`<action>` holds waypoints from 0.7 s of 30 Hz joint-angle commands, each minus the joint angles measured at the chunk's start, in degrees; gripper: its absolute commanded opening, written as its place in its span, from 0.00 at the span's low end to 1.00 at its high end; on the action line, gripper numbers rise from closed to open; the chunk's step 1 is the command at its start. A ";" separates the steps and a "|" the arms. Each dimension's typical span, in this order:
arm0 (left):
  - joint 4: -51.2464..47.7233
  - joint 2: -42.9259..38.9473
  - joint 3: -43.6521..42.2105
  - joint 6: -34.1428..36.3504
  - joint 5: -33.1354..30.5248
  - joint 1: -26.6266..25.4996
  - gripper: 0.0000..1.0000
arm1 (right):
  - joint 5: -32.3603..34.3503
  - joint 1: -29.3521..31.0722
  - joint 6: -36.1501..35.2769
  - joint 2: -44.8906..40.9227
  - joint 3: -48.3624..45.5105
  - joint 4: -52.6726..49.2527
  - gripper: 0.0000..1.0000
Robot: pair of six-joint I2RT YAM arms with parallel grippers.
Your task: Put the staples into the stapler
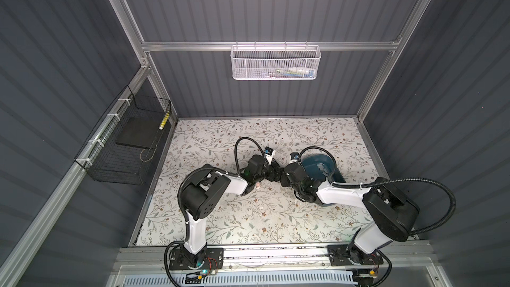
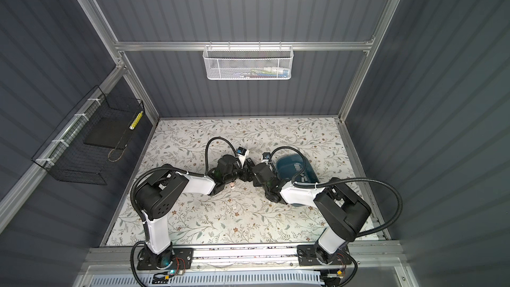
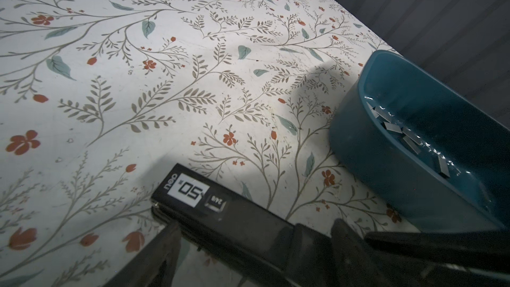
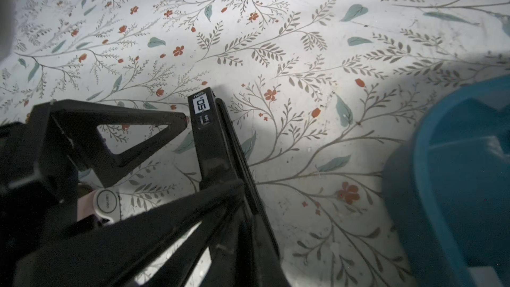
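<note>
the black stapler (image 4: pixel 209 144) is being clamped by the right fingers (image 4: pixel 165 230) over the floral desk (image 3: pixel 138 78), with the left fingers (image 3: pixel 162 247) being held apart either side of it. the staples (image 3: pixel 411 140) are being held in the teal bowl (image 3: pixel 358 139) nearby.

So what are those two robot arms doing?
They're handling a black stapler on the flowery table. The right gripper is shut on it. The left gripper stands open, straddling the stapler. The staples lie in the blue tub beside them, and neither gripper holds one.
</note>
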 commanded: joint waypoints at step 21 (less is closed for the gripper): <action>-1.17 2.15 -3.26 3.36 -1.57 -0.48 0.84 | 4.69 4.94 6.73 14.05 -9.68 8.56 0.13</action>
